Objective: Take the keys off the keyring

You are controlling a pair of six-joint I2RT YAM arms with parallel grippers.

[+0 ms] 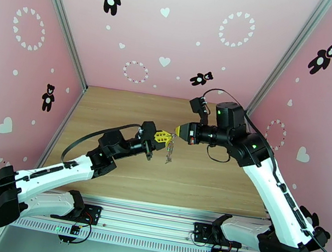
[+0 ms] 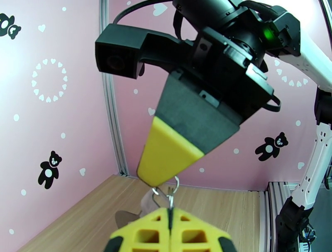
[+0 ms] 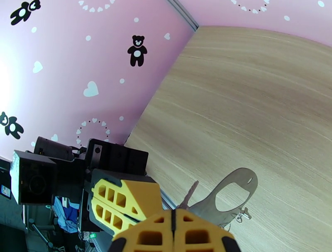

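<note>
**Two arms hold a keyring in mid-air between them**

Near the centre of the overhead view, the left gripper and the right gripper meet tip to tip above the wooden table. The keyring hangs just below their meeting point, lifted clear of the wood, with its chain trailing downward.

In the left wrist view, the left fingers sit at the bottom edge, pressed together on a thin metal sliver that joins the small wire rings above. It may be a key's stem, but it is too small to tell. The right arm's yellow fingertip comes down from the upper middle onto those same rings. In the right wrist view its fingers are closed too, and the oval loop juts out from them toward the upper right.

The two opposed grips likely steady the ring so one side can be worked against the other. The keys cannot be picked out singly, and nothing appears to have come free yet.
</note>
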